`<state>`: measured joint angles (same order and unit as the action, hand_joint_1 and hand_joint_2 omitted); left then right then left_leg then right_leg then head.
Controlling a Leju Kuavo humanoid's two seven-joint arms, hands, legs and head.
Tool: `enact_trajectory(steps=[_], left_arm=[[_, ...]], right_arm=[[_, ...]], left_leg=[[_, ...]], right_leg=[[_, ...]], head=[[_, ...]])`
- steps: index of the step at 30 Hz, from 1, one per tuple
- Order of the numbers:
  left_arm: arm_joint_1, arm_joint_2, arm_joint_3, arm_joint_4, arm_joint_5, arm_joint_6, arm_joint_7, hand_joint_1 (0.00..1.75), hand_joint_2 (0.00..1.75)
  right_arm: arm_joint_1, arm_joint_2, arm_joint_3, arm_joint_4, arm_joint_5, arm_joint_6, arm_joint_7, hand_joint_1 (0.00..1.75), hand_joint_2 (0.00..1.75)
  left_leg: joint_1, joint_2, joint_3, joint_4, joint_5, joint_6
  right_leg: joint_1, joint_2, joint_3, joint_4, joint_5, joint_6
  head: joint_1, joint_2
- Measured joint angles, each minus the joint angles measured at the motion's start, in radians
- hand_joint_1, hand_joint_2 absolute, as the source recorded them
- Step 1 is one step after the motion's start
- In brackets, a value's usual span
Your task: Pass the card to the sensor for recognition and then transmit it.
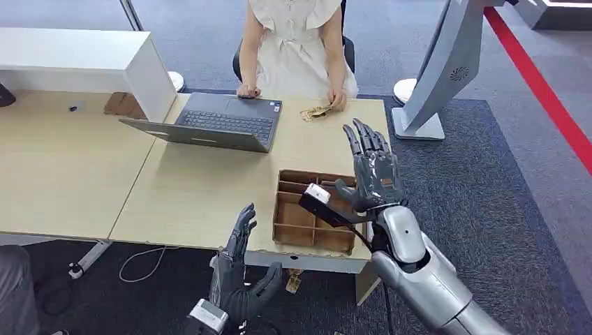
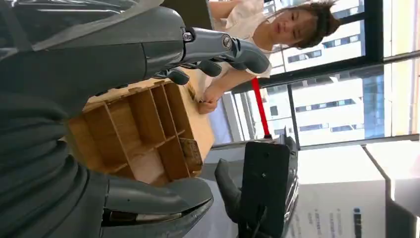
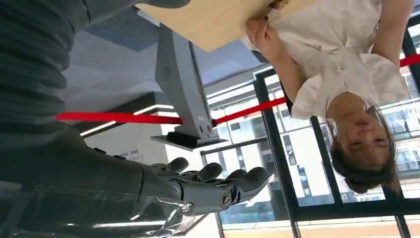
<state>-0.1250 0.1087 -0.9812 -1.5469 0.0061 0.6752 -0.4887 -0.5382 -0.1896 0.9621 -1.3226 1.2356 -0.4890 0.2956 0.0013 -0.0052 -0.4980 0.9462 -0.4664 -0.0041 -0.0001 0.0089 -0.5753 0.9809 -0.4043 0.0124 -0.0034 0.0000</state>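
My right hand (image 1: 371, 167) is raised over the table's right end with its fingers spread, and it holds nothing. The right wrist view shows the fingers (image 3: 218, 186) straight and bare. A black device with a white end (image 1: 317, 197) hangs on a cable beside that wrist, over the wooden divided tray (image 1: 280, 209). My left hand (image 1: 241, 276) hovers below the table's front edge, fingers apart and empty. A small tan flat object (image 1: 314, 112), possibly the card, lies on the table by the person's hand (image 1: 338, 102).
A person in white (image 1: 297, 42) sits across the table behind an open laptop (image 1: 216, 122). A white box (image 1: 84, 56) stands at the back left. A grey-white stand (image 1: 436, 77) rises from the carpet on the right. A red line (image 1: 551, 98) crosses the floor.
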Motion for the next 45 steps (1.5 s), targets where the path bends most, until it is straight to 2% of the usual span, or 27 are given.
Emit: enact_trajectory(steps=[13, 25, 45], left_arm=[[0.001, -0.003, 0.001, 0.002, 0.002, -0.013, -0.01, 0.0, 1.75], [0.0, -0.006, 0.005, 0.009, 0.003, -0.05, -0.02, 0.0, 1.75], [0.003, -0.026, 0.031, 0.03, 0.003, -0.076, -0.039, 0.0, 1.75]], right_arm=[[-0.014, 0.015, 0.021, 0.045, -0.009, 0.053, 0.0, 0.0, 1.75], [-0.04, 0.026, 0.044, 0.089, -0.022, 0.123, -0.027, 0.0, 1.75], [-0.092, 0.066, 0.085, 0.204, -0.048, 0.134, -0.051, 0.0, 1.75]], left_leg=[[0.0, 0.0, 0.0, 0.0, 0.0, 0.0], [0.0, 0.0, 0.0, 0.0, 0.0, 0.0], [0.0, 0.0, 0.0, 0.0, 0.0, 0.0]], right_leg=[[0.0, 0.0, 0.0, 0.0, 0.0, 0.0], [0.0, 0.0, 0.0, 0.0, 0.0, 0.0], [0.0, 0.0, 0.0, 0.0, 0.0, 0.0]], head=[[0.0, 0.0], [0.0, 0.0], [0.0, 0.0]])
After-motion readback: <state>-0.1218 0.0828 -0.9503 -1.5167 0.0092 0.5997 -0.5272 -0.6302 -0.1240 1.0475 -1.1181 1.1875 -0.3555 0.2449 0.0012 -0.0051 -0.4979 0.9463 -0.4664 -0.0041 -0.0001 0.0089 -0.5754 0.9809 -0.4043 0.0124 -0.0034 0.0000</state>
